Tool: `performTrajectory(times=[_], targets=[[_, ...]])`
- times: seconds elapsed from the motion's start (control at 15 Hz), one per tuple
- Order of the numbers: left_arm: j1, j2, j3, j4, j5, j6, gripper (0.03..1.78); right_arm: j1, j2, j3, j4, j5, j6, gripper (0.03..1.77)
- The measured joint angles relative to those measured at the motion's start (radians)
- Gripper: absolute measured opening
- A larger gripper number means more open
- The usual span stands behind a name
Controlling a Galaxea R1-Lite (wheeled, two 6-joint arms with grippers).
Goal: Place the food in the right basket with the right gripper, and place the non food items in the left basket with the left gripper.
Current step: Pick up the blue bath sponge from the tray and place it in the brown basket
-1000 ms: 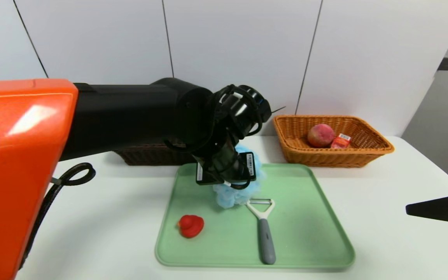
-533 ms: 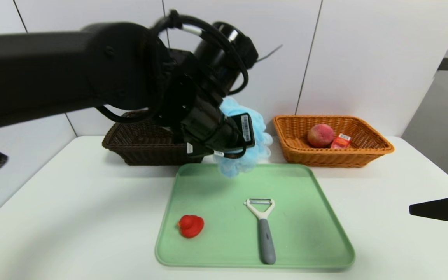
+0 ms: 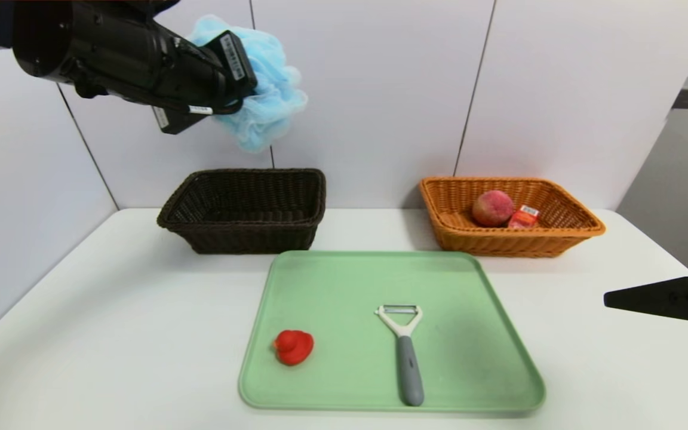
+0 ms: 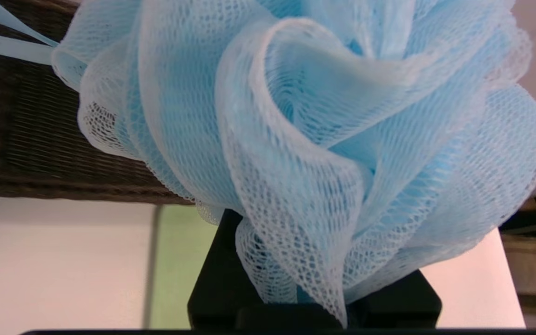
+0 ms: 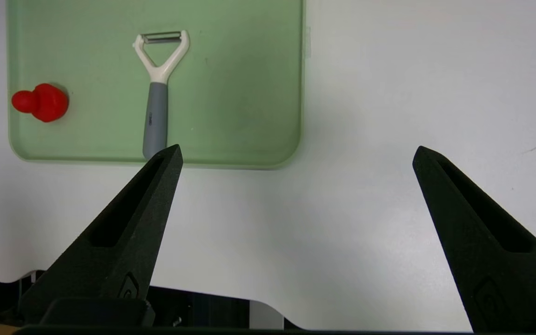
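Left gripper [image 4: 296, 279] pinched one bath pouf [image 3: 266, 89], fluffy, light-blue mesh, raised above one dark brown basket [image 3: 248, 233]. One red duck [image 3: 294, 347] and one grey-handled, white-headed peeler [image 3: 407, 358] lay on one green tray [image 3: 344, 275]. One orange basket [image 3: 499, 242] held one pink-yellow peach [image 3: 493, 208], one red carton [image 3: 523, 218]. Right gripper [image 5: 298, 146], spread, hung over the table's right side.

White wall panels [image 3: 374, 107] w/ thin dark seams behind white table [image 3: 111, 310]. Grey surface [image 3: 675, 173] w/ small dark fitting [image 3: 685, 98], both R of table, fitting above tabletop lvl. Pale wall [image 3: 9, 197] L of table. Light bright, soft shadows on tabletop.
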Motion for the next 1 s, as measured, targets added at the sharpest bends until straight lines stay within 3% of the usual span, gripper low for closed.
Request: performTrajectory(times=[0.33,1.0], targets=[[0.175,0.044,0.0,-0.011,-0.004,0.139,0.42,-0.008,0.011,0.008,-0.006,-0.002,-0.003,1.71],[0.33,0.277,0.006,-0.01,-0.047,0.427,0.39,-0.022,0.043,0.004,-0.035,-0.001,-0.01,1.71]])
